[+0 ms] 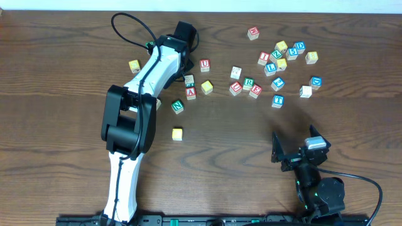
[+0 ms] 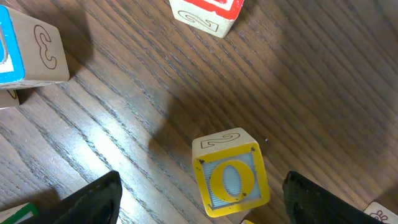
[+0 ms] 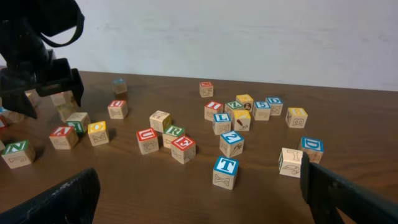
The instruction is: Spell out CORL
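Between the spread fingers of the left gripper (image 2: 202, 186), as its wrist camera saw it, you had a yellow O cube (image 2: 230, 177) sitting on the wooden table (image 2: 124, 112), with neither finger touching it. From overhead, the green R cube (image 1: 249, 82) lay to its right between two red-lettered cubes (image 1: 235, 88), and the blue L cube (image 1: 271, 67) sat farther right in a huddle of cubes (image 1: 282, 53). Your right gripper (image 3: 199, 174) hung wide apart, holding nothing.

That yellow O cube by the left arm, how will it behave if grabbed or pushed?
The yellow O cube looks like rigid wood, so probably won't squash. Its flat faces suggest sliding on the table, not rolling. Small, so likely light, and may twist if pinched off-centre.
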Controlling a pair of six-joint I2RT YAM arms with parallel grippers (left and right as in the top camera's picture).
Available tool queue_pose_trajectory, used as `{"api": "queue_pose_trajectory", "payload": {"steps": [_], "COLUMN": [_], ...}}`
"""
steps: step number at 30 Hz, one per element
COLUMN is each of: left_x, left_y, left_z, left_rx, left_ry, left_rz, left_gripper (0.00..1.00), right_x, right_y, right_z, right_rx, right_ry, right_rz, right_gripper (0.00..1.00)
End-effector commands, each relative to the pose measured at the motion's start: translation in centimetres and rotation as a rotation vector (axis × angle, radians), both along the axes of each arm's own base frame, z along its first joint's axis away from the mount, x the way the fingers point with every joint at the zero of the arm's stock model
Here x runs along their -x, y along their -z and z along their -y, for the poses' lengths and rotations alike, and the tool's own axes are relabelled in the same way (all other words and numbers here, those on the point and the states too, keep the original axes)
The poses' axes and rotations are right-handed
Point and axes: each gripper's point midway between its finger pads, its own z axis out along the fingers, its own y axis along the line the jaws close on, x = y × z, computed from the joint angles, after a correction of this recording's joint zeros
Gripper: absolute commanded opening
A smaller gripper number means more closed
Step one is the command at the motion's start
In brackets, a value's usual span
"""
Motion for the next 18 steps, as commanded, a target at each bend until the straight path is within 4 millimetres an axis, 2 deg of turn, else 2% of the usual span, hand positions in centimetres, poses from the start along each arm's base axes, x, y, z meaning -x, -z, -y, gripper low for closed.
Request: {"api": "queue_pose_trajectory", "payload": {"steps": [1,15,18], "left_x": [0.45,0.76,0.76], "left_y": [0.76,1.13,1.13], "left_z": [-1.02,-1.26,-1.29], "left_rx": [-0.032,-0.043,-0.043], "left_ry": [-0.025,-0.027,-0.027], "left_rz": [-0.016,-0.025,-0.025], "left_gripper": [0.82,0.81,0.69], "right_x": [0.01,0.01,0.01], "right_y": [0.05,0.03,0.03], "right_z": [0.09,0.09,0.09], "right_rx": [0.01,0.01,0.01], "right_ry": [0.001,0.001,0.001], "right_rz": [0.002,0.002,0.002], "right_gripper": [0.99,0.99,0.99]}}
